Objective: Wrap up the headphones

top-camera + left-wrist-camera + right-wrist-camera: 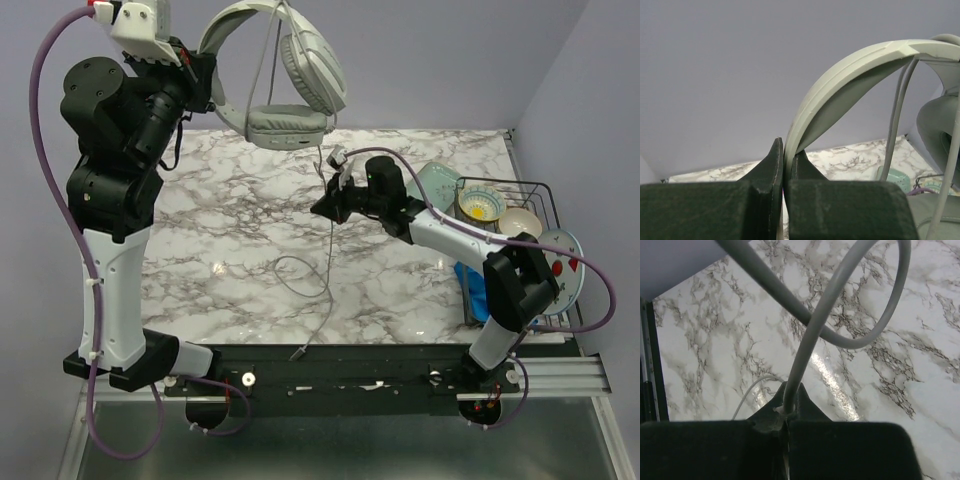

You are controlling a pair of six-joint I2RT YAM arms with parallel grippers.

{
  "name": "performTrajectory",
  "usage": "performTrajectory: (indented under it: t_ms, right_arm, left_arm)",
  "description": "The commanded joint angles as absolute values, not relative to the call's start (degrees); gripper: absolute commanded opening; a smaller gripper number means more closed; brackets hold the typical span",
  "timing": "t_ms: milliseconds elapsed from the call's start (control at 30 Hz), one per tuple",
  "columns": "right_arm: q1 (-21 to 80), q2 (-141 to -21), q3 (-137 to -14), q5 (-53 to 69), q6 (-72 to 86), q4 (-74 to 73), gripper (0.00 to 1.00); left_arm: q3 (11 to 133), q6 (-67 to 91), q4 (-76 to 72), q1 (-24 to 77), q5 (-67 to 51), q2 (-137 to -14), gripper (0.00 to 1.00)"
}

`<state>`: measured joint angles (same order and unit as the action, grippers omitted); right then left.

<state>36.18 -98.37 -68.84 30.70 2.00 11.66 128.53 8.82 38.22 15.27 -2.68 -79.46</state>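
The headphones (300, 75) hang over the table (230, 250) — dish rack (548, 196) at right edge.

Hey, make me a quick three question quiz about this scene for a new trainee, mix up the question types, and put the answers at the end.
1. Multiple choice: which part of the headphones does the left gripper clamp? A) an earcup B) the headband C) the plug
2. True or false: the right gripper is shut on the cable.
3. Fill the gap: below the right gripper, the cable trails down onto the marble ___.

Key:
1. B, the headband, with the headphones lifted in the air.
2. True.
3. table.
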Motion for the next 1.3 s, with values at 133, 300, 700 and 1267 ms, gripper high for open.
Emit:
performTrajectory:
  t_ms: [133,300,700,1267]
  right_arm:
    - [41.74,-100.81,-69.34,22.26,-3.67,0.72,0.01]
    - [49.65,-102.04,-70.75,15.92,-9.22,-8.95,0.01]
    - [69.07,-93.78,-73.82,5.28,-17.58,-28.73,0.01]
    - [72.35,-84.38,-91.48,-8.08,-19.6,-38.06,0.01]
  left_arm:
    - [133.94,31.1,33.49,0.45,0.09,-86.65,0.0]
    - [133.86,32.96,31.91,-4.74,4.12,-92.19,0.0]
    - [135.43,16.1,19.79,-8.09,25.65,-103.35,0.0]
    - [96.99,-10.24,-2.0,-0.89,22.15,-96.6,0.0]
